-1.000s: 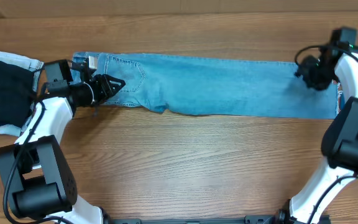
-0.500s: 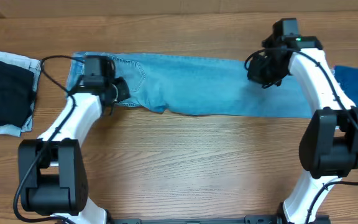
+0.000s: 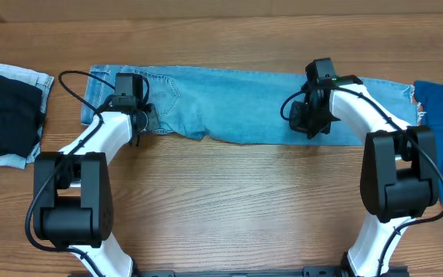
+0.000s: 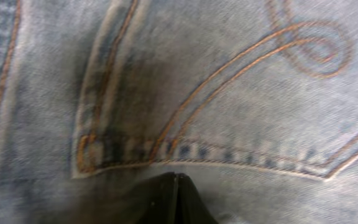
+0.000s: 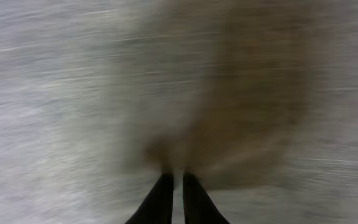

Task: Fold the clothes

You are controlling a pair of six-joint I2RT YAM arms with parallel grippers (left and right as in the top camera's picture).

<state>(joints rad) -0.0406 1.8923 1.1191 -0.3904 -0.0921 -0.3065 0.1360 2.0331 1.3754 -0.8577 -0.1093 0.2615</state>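
The jeans (image 3: pixel 268 104) are being seen spread lengthwise on the table (image 3: pixel 229 215), directly beneath both claws. The left claw (image 3: pixel 146 118) is being pressed onto the waist end with its fingers fully together. A pocket (image 4: pixel 241 106) with orange stitching is being shown just ahead of its tips, and whether cloth is being pinched cannot be told. The right claw (image 3: pixel 308 121) is being held on the leg part, fingers almost together with only a thin slit between them. Its view is blurred, so a grip cannot be told. A navy piece (image 3: pixel 2 115) is being seen well outside the left claw, and blue denim (image 3: pixel 441 100) well outside the right claw.
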